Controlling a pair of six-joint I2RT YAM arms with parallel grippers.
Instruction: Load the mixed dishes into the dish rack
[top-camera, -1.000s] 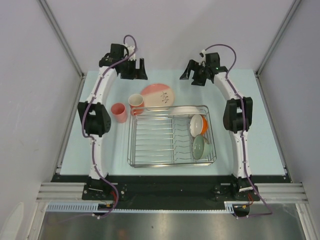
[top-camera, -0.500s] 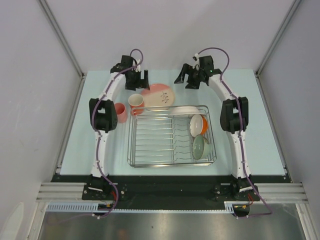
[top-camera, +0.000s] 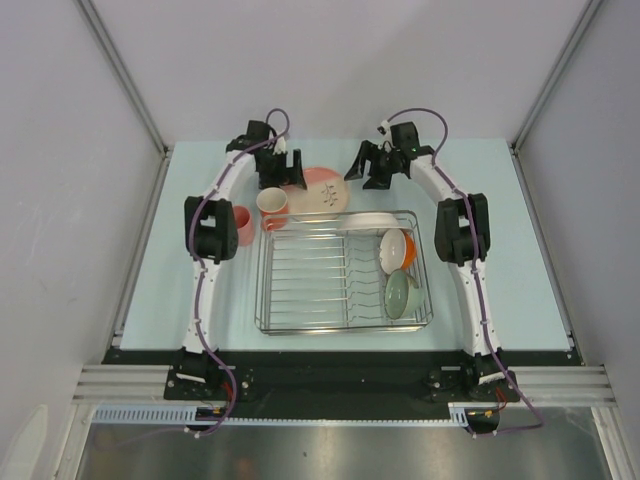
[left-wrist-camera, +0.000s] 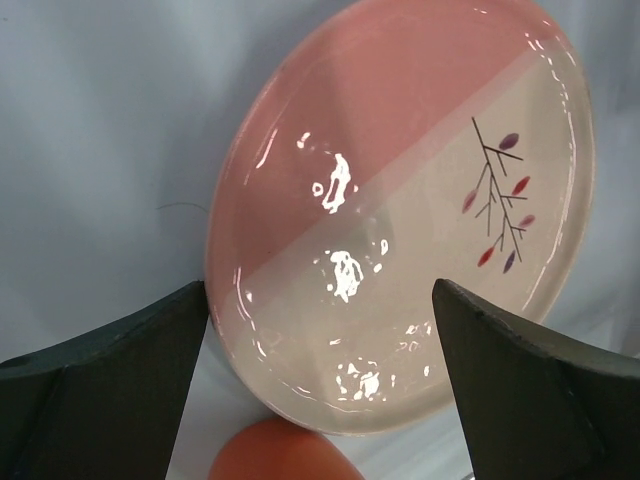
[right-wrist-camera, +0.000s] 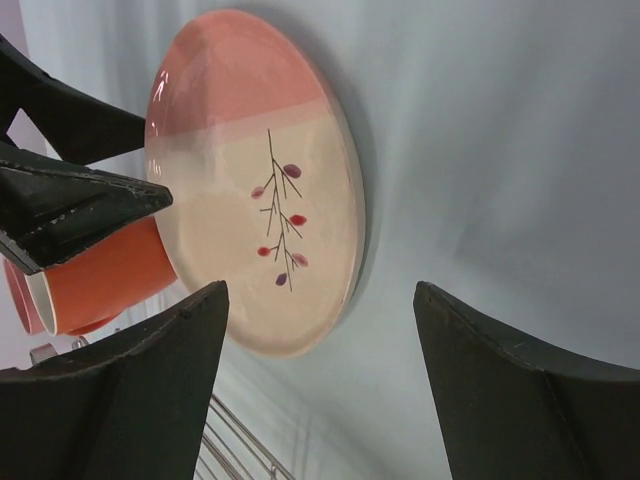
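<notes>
Now the left claw (top-camera: 285, 172) is spread wide and empty above the left edge of the pink-and-cream plate (top-camera: 322, 192), and the right claw (top-camera: 362, 172) is spread wide and empty above its far right side. The plate lies flat on the worktop (top-camera: 520, 250) just past the far side of the dish rack (top-camera: 262, 275), with the orange mug (top-camera: 272, 205) beside it on the left and the pink tumbler (top-camera: 241, 226) left of the mug. Inside the rack are the white shallow plate (top-camera: 360, 220), orange bowl (top-camera: 398, 250) and pale green bowl (top-camera: 400, 295).
</notes>
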